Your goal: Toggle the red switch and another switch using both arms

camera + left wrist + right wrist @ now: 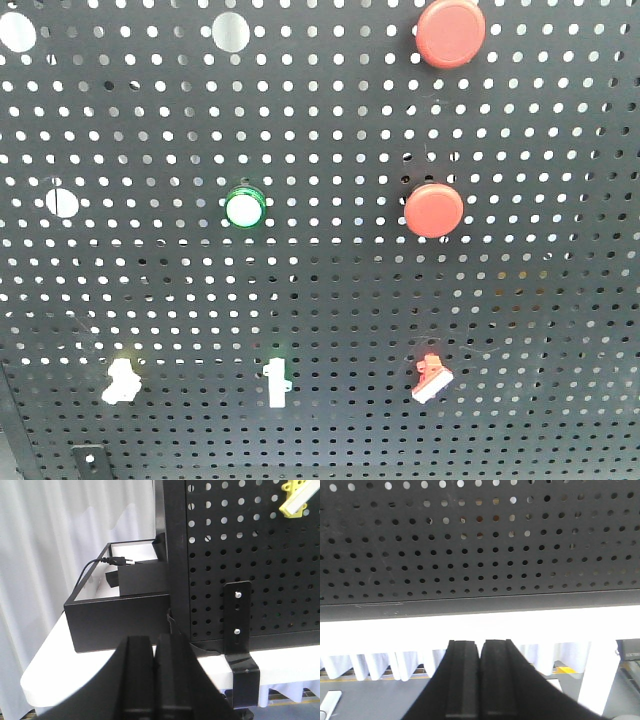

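Both grippers pressed together, holding nothing: left gripper (pixel 156 680) low by the pegboard's (pixel 260 570) foot, right gripper (pixel 480 680) below its lower edge, at the white bench (pixel 470 622). Pale yellow switch (pixel 295 500) up and right of the left gripper. Red switch (pixel 431 378) unseen from the right wrist, presumably above. Best raised first, then nudged with a closed tip against each small, hard plastic lever on the perforated metal.
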Controlling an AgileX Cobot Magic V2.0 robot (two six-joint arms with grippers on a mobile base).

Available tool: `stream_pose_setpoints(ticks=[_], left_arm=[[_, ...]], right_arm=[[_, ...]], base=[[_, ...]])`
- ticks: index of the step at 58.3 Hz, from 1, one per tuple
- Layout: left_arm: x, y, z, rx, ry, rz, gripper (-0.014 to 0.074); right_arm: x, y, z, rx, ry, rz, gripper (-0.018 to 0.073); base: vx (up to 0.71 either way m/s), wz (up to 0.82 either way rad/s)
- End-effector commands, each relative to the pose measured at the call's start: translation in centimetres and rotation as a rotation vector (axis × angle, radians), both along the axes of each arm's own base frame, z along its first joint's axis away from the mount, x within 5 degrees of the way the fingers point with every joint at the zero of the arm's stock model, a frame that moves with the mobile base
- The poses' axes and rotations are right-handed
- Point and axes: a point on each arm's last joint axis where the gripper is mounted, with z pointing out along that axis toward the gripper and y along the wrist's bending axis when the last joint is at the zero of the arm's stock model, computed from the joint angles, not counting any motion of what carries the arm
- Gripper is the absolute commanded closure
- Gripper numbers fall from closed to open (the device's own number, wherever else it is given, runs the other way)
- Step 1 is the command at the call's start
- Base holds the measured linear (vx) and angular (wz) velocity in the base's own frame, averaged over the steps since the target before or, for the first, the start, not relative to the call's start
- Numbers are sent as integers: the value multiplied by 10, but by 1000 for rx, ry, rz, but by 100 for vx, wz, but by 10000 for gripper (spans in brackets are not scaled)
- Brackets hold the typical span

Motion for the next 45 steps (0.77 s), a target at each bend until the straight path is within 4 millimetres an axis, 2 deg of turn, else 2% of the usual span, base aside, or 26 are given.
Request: stream_pose_setpoints(ticks=[1, 45], left_arm=[[-1, 0, 2, -21, -84, -6, 594], [-1, 0, 2, -21, -84, -6, 594]], right_arm=[[0, 0, 6, -28, -83, 1, 566], [0, 0, 6, -28, -83, 1, 566]], base=[[0, 0], [0, 0]])
